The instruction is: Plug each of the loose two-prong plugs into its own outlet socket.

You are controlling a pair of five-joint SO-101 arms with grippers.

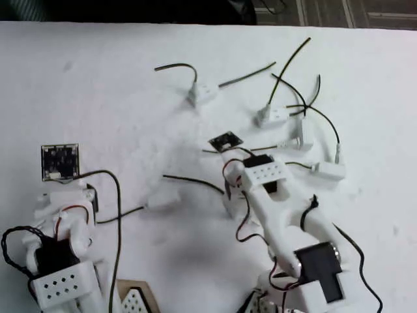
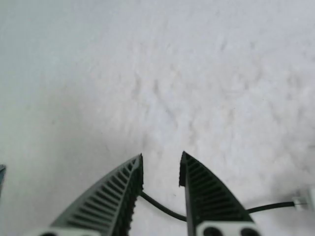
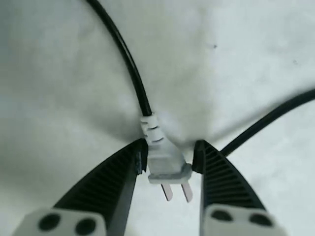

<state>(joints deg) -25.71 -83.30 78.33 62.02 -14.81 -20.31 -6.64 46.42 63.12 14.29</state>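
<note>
Right wrist view: right fingers (image 3: 129, 167) clasp a white two-prong plug (image 3: 165, 160), prongs exposed

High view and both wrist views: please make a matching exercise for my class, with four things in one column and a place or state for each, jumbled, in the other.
Things
1. left gripper
2. white plug
3. dark square board
4. plug's cable

Places or states
A. black, leading away from the plug's back end
B. at the right gripper, prongs bare
C. open, above the white table
D. mounted on the left arm

Pairs: 1-C, 2-B, 3-D, 4-A
</note>
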